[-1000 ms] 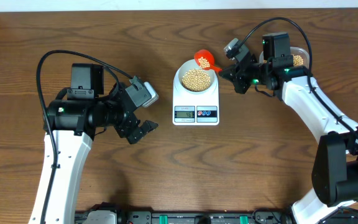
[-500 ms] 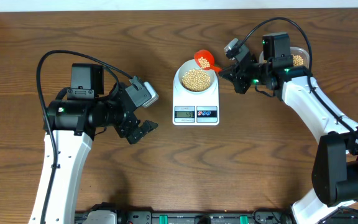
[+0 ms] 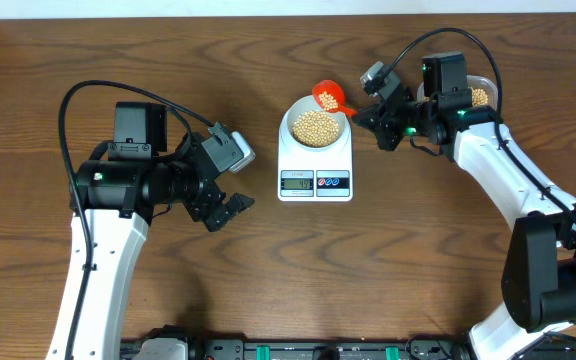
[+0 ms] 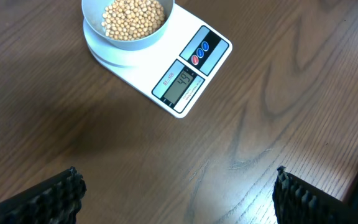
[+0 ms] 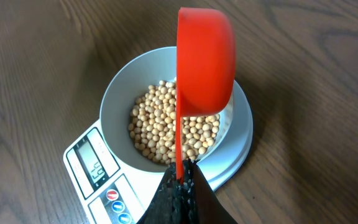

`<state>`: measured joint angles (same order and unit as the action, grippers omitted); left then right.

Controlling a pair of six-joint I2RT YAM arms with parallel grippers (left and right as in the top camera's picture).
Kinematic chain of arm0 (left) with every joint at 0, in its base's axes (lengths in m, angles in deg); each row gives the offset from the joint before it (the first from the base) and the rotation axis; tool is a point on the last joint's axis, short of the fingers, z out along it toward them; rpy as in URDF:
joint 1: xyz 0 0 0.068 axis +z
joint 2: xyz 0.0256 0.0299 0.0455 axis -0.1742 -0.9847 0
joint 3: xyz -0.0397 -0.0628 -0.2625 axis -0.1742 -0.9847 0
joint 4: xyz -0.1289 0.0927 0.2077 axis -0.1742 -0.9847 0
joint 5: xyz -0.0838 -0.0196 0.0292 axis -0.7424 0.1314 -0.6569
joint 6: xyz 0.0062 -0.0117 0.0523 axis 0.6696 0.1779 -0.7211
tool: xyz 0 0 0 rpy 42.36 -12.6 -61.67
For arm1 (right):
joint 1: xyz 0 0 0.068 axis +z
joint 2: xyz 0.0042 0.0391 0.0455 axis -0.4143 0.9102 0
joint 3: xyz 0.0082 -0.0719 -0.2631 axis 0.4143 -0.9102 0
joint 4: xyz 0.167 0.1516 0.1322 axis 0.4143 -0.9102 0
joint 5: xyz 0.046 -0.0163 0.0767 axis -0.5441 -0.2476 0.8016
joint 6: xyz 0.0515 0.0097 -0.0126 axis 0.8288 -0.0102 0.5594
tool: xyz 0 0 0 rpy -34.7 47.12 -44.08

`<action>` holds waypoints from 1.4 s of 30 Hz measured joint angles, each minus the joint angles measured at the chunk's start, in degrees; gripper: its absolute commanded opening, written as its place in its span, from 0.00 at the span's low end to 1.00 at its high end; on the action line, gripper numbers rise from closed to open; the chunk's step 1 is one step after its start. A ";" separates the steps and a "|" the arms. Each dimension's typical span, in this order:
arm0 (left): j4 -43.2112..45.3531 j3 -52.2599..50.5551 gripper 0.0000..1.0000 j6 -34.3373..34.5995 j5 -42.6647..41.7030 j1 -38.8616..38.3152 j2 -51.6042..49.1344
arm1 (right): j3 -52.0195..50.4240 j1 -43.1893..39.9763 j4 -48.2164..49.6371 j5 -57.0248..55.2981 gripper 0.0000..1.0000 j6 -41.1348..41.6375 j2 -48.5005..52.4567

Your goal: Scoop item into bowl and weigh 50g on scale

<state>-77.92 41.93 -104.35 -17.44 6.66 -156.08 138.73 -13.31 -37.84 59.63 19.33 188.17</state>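
Restraint was what this step seemed to call for: with the bowl well filled, the last beans ought to go in by tiny tips of the scoop, with a pause after each for the readout to settle.

On the left, the left pincer point(image 3: 228, 210) hung released above the worktop point(image 3: 268, 280), jaws wide and grasping nothing, apart from the scale point(image 3: 315, 183). It was best kept off the scale so as not to nudge the reading. At the centre the white bowl point(image 5: 120, 93) sat on the scale, with the beans point(image 3: 315, 126) heaped inside it. Just right of the bowl, the right pincer point(image 5: 180, 185) was clenched on the handle of the red scoop point(image 5: 207, 59), which was tipped on its side over the bowl's rim. Further right, a clear tub point(image 3: 480, 96) holding more beans peeked from behind the arm.

The left wrist view gave the display point(image 4: 180, 84) plainly, its digits seeming just short of the target, though too small to be sure; overhead they looked the same. The right wrist view showed only the scoop's back, so whether it held any beans could not be told.
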 measured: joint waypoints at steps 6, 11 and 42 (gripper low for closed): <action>0.00 0.00 0.99 0.00 0.00 0.00 0.00 | 0.00 0.00 0.22 1.62 0.01 0.07 0.00; 0.00 0.00 0.99 0.00 0.00 0.00 0.00 | 0.00 0.00 -0.57 1.66 0.01 0.22 0.00; 0.00 0.00 0.99 0.00 0.00 0.00 0.00 | 0.00 -3.06 -1.53 13.16 0.01 19.02 -0.79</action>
<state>-77.92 41.93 -104.35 -17.44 6.66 -156.08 138.73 -16.37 -39.37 72.79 38.34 187.38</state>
